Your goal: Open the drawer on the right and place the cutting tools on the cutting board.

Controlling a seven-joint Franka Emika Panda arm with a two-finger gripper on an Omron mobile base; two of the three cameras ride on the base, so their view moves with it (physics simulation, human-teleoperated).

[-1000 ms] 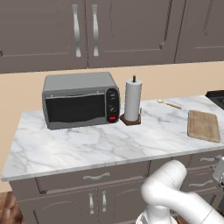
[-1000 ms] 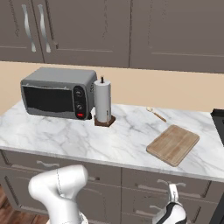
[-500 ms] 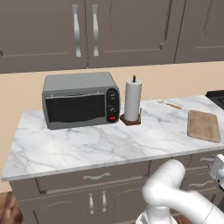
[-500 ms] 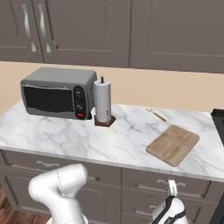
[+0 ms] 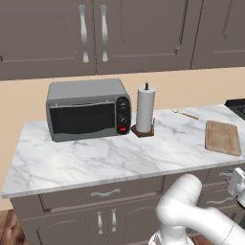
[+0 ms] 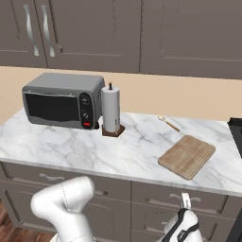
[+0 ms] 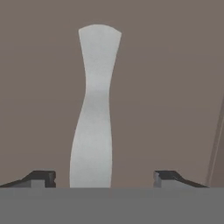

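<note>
The marble tabletop [image 5: 110, 160] runs wide under a row of grey-brown wall cabinets [image 5: 95, 33] with long silver pulls. At its left end stands a grey toaster oven [image 5: 88, 115] with a dark glass door and a red button at the lower right of its panel. Just beside the oven's right side a white paper towel roll [image 5: 145, 111] stands upright on a small brown base. Toward the right end the cutting board [image 6: 187, 156] lies flat on the marble, well apart from the roll, nothing on it. Behind the board, near the wall, a thin tan wooden spoon [image 6: 168, 123] lies by itself.

Below the tabletop, under the cutting board, sits the drawer [image 6: 203, 200], its front flush with the cabinet face and shut. The white arm reaches low in front of it, and the tool [image 7: 105, 177] points straight at the drawer's curved silver handle [image 7: 94, 109]. The two dark fingertips [image 7: 40, 177] stand wide apart, one on either side of the handle, gripping nothing.
</note>
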